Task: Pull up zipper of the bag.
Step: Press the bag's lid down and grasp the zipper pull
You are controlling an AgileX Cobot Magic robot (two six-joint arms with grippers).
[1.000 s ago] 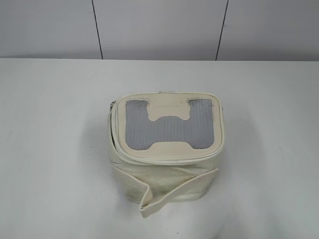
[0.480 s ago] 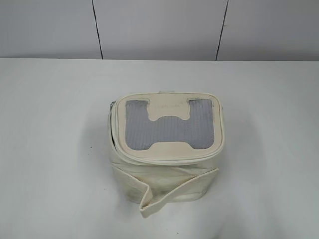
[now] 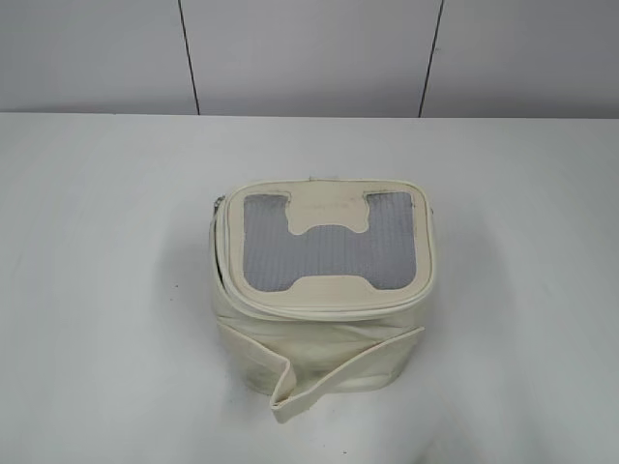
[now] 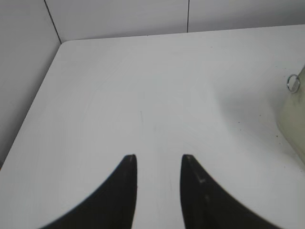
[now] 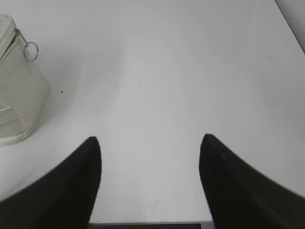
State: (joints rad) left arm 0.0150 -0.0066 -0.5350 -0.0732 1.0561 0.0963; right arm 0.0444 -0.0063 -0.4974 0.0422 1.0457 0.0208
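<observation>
The cream-white bag [image 3: 319,300] stands in the middle of the table, its flat lid with the grey mesh panel [image 3: 329,253] facing up. The zipper track [image 3: 224,253] runs round the lid rim. One silver ring pull [image 4: 293,82] shows at the right edge of the left wrist view, the other ring pull [image 5: 31,51] at the upper left of the right wrist view. The cream strap band [image 3: 334,379] hangs loose at the front. My left gripper [image 4: 158,157] is open and empty over bare table, left of the bag. My right gripper [image 5: 150,139] is open wide and empty, right of the bag.
The white table [image 3: 106,242] ends at a grey panelled wall [image 3: 309,53] behind. Its left rear corner [image 4: 64,43] shows in the left wrist view. Its near edge [image 5: 152,222] lies just under the right gripper. Neither arm shows in the exterior view.
</observation>
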